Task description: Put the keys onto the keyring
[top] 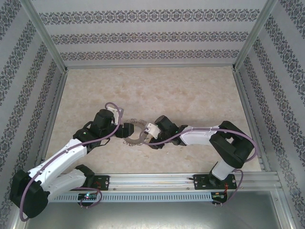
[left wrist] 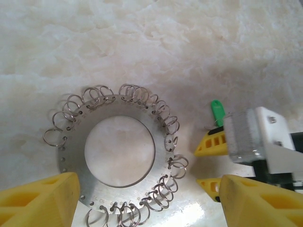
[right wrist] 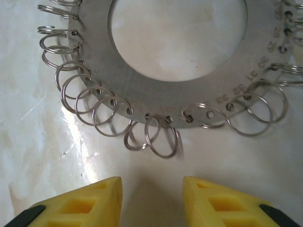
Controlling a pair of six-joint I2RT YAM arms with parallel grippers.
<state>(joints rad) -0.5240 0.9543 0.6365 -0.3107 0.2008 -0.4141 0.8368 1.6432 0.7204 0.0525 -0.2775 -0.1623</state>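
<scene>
left gripper (left wrist: 149,189) has its jaws spread wide, nothing clamped. its yellow fingers (left wrist: 42,201) sit on either side of the ring (left wrist: 73,142): one overlaps the ring's edge, the other is well off to the side. the ring lies flat on the pale table (left wrist: 142,38) between the two grippers, with small wire loops (right wrist: 111,118) strung all round its rim. from the top cam the ring (top: 136,139) is right in the middle, near the front. just right of it, the key (left wrist: 216,112) pokes its green head out past the right gripper (left wrist: 198,166); can't tell if they touch. right gripper's jaws are apart, nothing between them, tips just short of the loops.
</scene>
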